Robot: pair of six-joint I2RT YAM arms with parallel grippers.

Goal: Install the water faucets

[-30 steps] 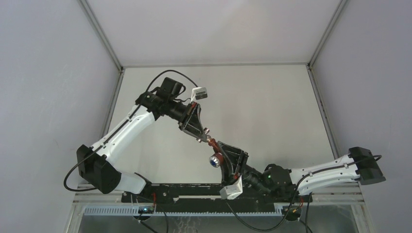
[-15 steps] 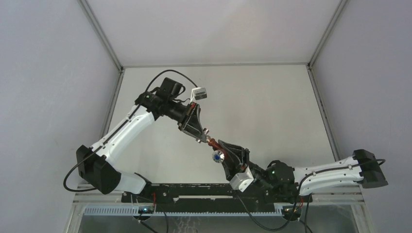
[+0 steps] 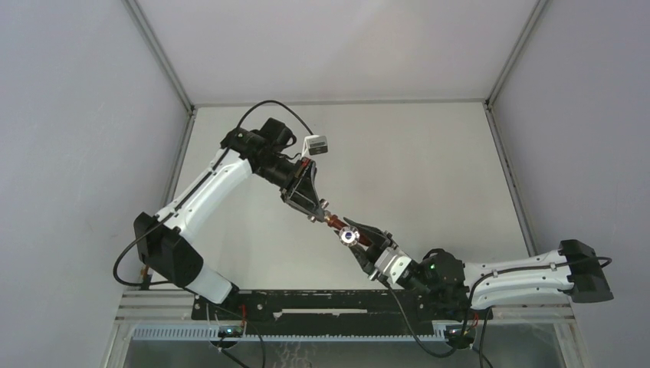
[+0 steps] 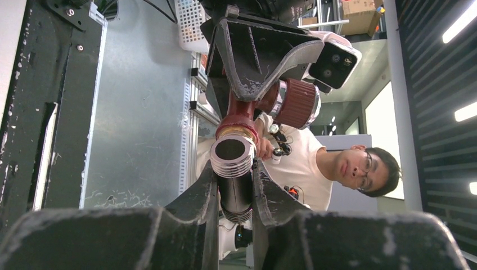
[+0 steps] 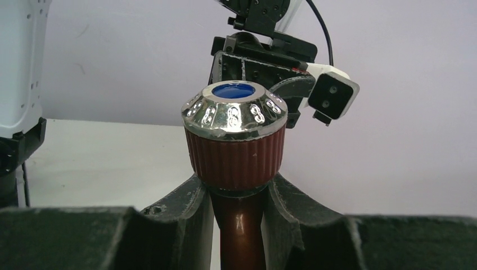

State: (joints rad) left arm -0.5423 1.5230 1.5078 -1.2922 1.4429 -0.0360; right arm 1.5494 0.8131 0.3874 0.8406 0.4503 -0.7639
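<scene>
Both grippers meet in mid-air above the table's middle front. My left gripper (image 3: 319, 214) (image 4: 235, 194) is shut on a silvery threaded fitting (image 4: 232, 156) with a dark middle. The fitting's far end sits against the pipe mouth of the reddish-brown water faucet (image 3: 337, 224) (image 4: 241, 115). My right gripper (image 3: 362, 240) (image 5: 236, 222) is shut on the faucet's brown stem (image 5: 237, 230), just under its ribbed knob (image 5: 234, 147). The knob has a chrome rim and a blue cap (image 3: 349, 236). In the left wrist view the knob (image 4: 296, 103) sticks out to the right beside the right gripper's fingers (image 4: 253, 62).
The white table (image 3: 429, 169) is walled in by grey panels on three sides. A black rail (image 3: 306, 300) carrying the arm bases runs along the near edge. A person (image 4: 349, 163) sits beyond that edge. The left wrist's camera housing (image 5: 333, 95) shows behind the knob.
The right wrist has rolled, turning the faucet's knob from leaning left to facing up. The joined grippers have shifted slightly up and right. The left arm's base link has swung right.
</scene>
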